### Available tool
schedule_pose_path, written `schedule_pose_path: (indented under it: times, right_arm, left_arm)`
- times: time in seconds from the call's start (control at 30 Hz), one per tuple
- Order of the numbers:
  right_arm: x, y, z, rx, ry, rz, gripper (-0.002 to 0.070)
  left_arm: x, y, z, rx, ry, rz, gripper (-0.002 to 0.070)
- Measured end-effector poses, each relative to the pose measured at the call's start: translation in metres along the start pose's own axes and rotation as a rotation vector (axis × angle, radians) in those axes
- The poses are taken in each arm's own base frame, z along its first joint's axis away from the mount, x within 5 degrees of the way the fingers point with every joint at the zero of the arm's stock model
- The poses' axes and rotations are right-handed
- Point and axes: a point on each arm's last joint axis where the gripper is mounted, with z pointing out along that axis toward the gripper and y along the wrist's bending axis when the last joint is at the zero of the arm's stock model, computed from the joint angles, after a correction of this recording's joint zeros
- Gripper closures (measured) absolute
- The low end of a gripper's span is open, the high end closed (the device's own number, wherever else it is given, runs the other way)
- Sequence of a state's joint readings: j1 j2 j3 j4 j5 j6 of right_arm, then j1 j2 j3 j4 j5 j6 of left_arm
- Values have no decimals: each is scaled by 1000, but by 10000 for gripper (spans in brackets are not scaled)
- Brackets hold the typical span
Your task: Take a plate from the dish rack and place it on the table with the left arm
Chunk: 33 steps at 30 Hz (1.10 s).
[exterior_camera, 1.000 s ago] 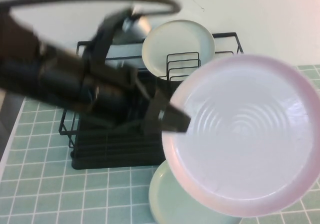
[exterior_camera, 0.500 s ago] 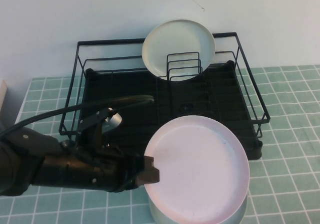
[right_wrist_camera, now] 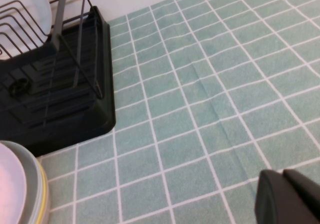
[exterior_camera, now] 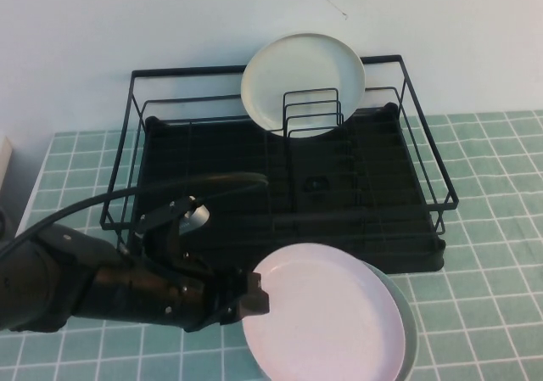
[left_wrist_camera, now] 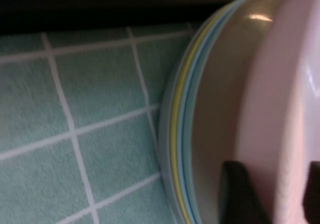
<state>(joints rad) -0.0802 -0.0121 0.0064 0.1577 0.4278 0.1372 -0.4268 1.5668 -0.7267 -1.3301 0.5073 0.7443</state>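
Across the green-tiled table sits the black dish rack, with a cream-white plate propped upright in its small wire holder at the back. In front of the rack, the pink plate lies nearly flat, just above a mint-green plate that tops a stack of plates on the table; whether the two touch I cannot tell. The left arm reaches in from the left, and its end effector is clenched on the pink plate's near left rim, so the plate extends away to the right of the fingers. To my eye, setting it on bare tiles calls for shifting it sideways off the green plate. The right end effector is parked low over tiles well to the right, its fingers together on nothing.
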Motion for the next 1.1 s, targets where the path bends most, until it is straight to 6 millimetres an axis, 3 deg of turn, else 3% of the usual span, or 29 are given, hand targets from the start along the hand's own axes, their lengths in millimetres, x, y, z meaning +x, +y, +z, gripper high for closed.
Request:
schedule_pose_path:
  times: [0.13,0.2,0.37,0.47,0.57,0.63,0.7,0.9,1.1]
  right_arm:
    - [0,0,0,0,0,0,678]
    - [0,0,0,0,0,0,678]
    - [0,0,0,0,0,0,678]
    - [0,0,0,0,0,0,678]
    - [0,0,0,0,0,0,678]
    - [0,0,0,0,0,0,678]
    - [0,0,0,0,0,0,678]
    - [0,0,0,0,0,0,678]
    - [0,0,0,0,0,0,678]
  left_arm:
    - [-2,-2,-5,-7,-33,11,233]
    - [-3,-5,-8,-2,-46,19,169]
    - [-8,-15,-27,0,-138,80,126]
    - [-10,-26,-46,3,-223,155,183]
    - [-8,-41,-73,19,-309,300,371]
    - [-3,-52,-93,25,-357,430,536]
    - [4,-61,-112,31,-397,538,616]
    - [38,-79,-166,10,-470,811,670]
    - [72,-71,-208,-157,-515,912,675]
